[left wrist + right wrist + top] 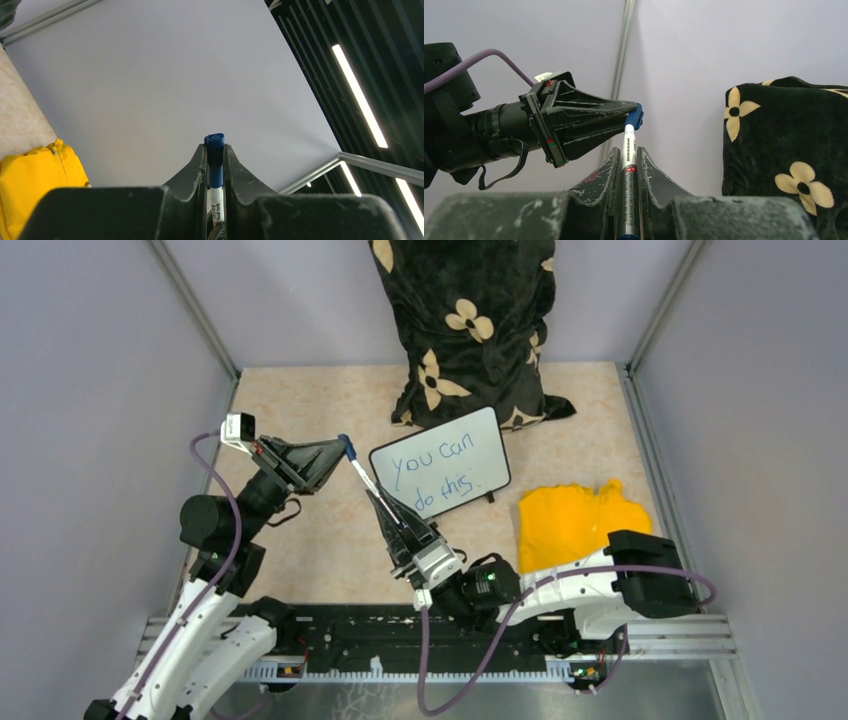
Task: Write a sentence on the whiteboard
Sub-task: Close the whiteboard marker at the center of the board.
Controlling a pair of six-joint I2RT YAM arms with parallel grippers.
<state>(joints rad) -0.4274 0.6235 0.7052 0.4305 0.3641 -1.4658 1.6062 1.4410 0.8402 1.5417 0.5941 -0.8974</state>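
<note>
Two grippers meet on one marker (362,476): the right gripper (378,495) is clamped around its white barrel, and the left gripper (338,449) is pinched shut on the blue cap (347,448) at its far end. Only the overhead view shows the whiteboard (488,435) (neither wrist camera catches it). It sits tilted in front of one black flowered cushion (465,330), and the sentence (437,475), "You can do this", runs across it in two blue lines. The board lies just right of the marker, close beside the right gripper's fingertips and apart from the left gripper. The right wrist view shows the cap sitting at a slight angle to the barrel. The left wrist view shows the cap squeezed between its own fingers, with one yellow cloth (575,520) off to the side; overhead, that cloth lies right of the board.
</note>
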